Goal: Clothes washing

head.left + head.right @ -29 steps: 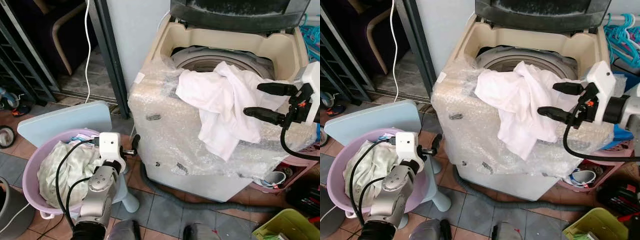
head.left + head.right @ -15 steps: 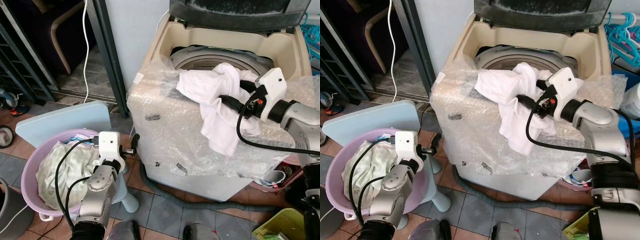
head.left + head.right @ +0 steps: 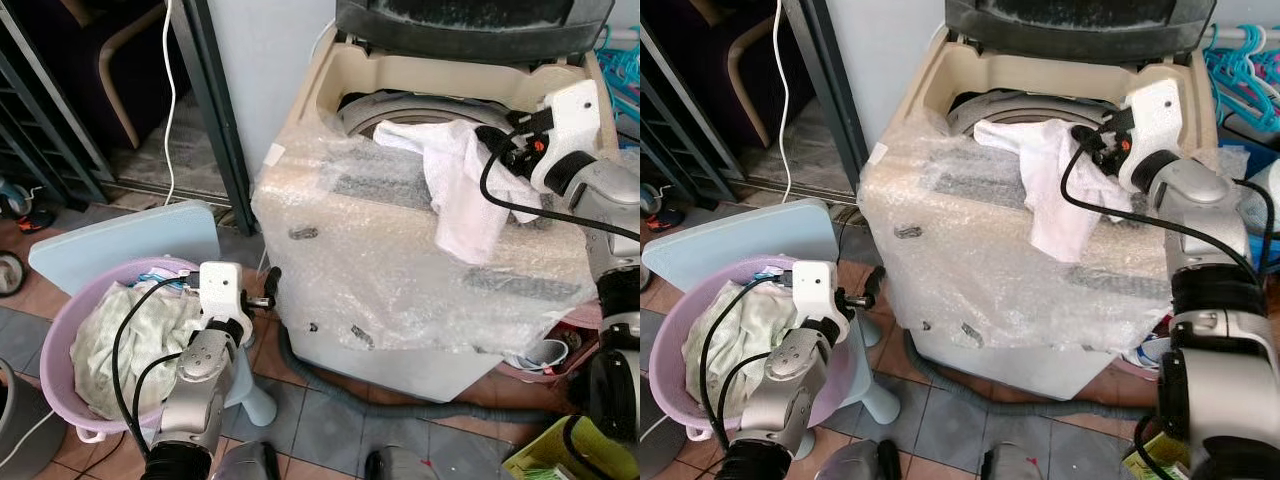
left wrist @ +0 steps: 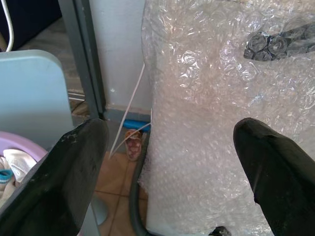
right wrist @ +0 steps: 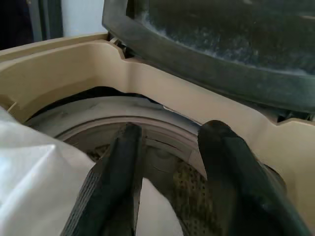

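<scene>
Washing machine (image 3: 420, 260): top-loader wrapped in bubble wrap, its dark lid (image 3: 470, 25) raised at the back, the drum (image 5: 167, 162) open below.
White garment (image 3: 450, 180): draped over the front rim of the tub, 1 end lying toward the drum, the other lying on the wrapped top.
Right end effector (image 5: 170, 162): up over the tub opening beside the garment; its 2 black fingers (image 5: 115, 182) stand a little apart, white cloth lying between and beside them. I cannot tell from here whether they actually pinch it.
Left end effector (image 4: 172, 162): low down, next to the machine's front corner, fingers spread wide with nothing between them.
Laundry basket (image 3: 60, 330): pink, on a light blue chair to the left of the machine, holding pale green and white clothes (image 3: 140, 335).
Light blue chair back: behind the basket.
</scene>
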You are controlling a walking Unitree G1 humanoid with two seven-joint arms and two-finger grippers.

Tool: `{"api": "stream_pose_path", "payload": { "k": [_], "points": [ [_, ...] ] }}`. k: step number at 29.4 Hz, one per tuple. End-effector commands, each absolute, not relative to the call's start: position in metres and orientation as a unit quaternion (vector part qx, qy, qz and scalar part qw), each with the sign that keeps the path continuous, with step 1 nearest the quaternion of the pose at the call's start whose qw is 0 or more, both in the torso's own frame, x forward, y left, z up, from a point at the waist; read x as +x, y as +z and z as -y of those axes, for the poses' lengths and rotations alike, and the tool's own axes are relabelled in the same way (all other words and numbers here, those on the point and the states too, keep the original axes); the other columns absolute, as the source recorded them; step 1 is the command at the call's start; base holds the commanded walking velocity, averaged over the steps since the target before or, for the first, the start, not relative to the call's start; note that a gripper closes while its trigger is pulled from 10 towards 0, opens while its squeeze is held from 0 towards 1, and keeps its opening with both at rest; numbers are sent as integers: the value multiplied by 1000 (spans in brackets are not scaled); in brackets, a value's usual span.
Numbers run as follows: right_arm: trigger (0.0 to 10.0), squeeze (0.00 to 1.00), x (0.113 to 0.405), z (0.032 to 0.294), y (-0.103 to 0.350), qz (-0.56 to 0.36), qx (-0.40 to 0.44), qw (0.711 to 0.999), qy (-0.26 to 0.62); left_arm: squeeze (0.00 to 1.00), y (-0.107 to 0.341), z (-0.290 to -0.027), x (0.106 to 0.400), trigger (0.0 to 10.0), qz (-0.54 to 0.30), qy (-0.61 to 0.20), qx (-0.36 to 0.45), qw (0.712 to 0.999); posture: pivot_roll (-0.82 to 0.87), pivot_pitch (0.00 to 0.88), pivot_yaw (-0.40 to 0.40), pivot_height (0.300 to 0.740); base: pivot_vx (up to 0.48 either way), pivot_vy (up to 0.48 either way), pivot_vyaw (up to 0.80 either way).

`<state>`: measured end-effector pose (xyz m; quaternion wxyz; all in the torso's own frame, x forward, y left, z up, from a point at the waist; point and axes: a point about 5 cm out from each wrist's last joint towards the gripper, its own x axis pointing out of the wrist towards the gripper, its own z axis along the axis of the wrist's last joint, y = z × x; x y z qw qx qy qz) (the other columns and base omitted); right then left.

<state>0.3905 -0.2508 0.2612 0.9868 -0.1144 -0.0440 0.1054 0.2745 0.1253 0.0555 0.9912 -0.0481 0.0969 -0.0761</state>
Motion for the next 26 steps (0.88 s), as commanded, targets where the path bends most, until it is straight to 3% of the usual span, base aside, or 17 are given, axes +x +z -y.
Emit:
{"api": "stream_pose_path", "payload": {
  "k": [1,7,8,9,10,11,12,17,19,22,26],
  "points": [
    [0,0,398,246,278,76,-104,988,85,0,54,-127,274,10000,-98,-68,-43,992,-100,67,41,740,0,0,0],
    [0,0,411,208,328,180,-52,977,101,0,54,-131,275,10000,-95,-53,-44,993,-79,60,24,740,0,0,0],
    [745,0,410,203,331,190,-63,974,111,0,55,-131,275,10000,-94,-51,-44,993,-75,58,20,740,0,0,0],
    [4549,0,409,195,334,203,-88,966,132,0,55,-133,276,10000,-92,-47,-45,994,-75,59,20,740,0,0,0],
    [10000,0,408,193,334,208,-93,963,142,0,55,-133,275,10000,-92,-46,-45,994,-74,58,17,740,0,0,0],
    [10000,0,408,192,334,211,-95,962,148,0,55,-133,275,10000,-91,-46,-45,994,-74,58,17,740,0,0,0],
    [10000,1000,405,193,333,218,-100,957,161,0,55,-133,275,10000,-92,-45,-45,994,-77,58,18,740,0,0,0],
    [10000,1000,390,211,312,236,-179,944,148,0,53,-132,275,10000,-96,-53,-44,993,-115,62,39,740,0,0,0],
    [10000,1000,377,215,281,226,-203,942,145,0,53,-129,278,10000,-97,-65,-43,992,-145,62,63,740,0,0,0],
    [10000,1000,354,208,233,208,-206,944,151,0,57,-126,283,10000,-89,-70,-39,993,-161,59,85,740,0,0,0],
    [10000,1000,339,196,212,203,-185,950,150,0,59,-126,286,10000,-86,-68,-35,993,-156,53,90,740,0,0,0]
  ]
}}
